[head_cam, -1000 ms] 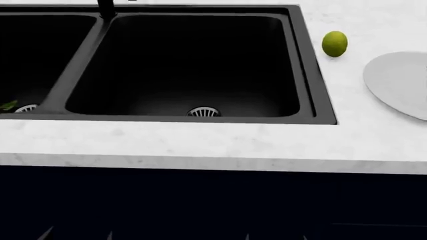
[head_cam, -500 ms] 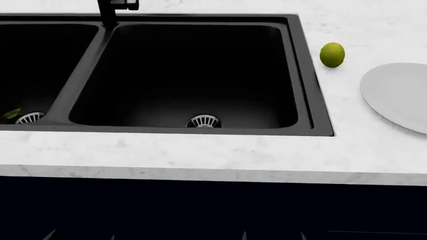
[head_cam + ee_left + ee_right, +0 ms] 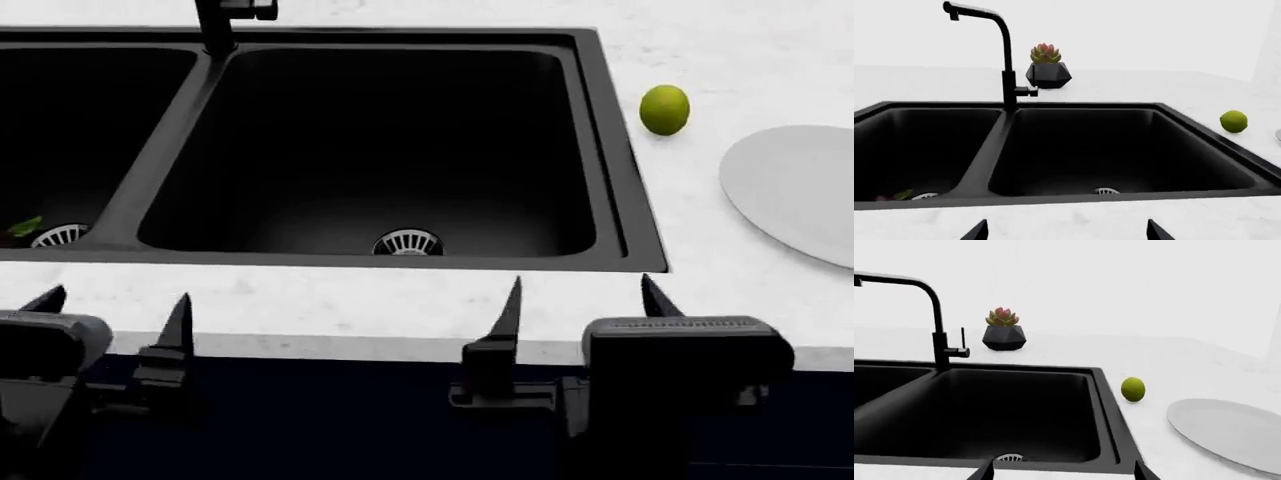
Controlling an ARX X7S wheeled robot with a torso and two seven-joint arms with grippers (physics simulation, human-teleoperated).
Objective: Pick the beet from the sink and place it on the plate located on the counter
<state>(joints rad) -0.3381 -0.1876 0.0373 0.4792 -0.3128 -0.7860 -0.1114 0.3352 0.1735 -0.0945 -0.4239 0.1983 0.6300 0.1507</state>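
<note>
Head view showed both arms' fingers, left (image 3: 114, 305) and right (image 3: 581, 290), spread wide before the sink (image 3: 627, 150); a lime (image 3: 665, 109) sat beside the plate (image 3: 801, 190).

Left end effector (image 3: 114, 305) and right end effector (image 3: 581, 295) risen into head view, open-fingered

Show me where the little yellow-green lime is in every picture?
Head view: lime on the counter, between sink and plate.
Left wrist view: lime beside the sink's rim.
Right wrist view: lime between sink and plate.
Shared landmark: the black faucet.
</note>
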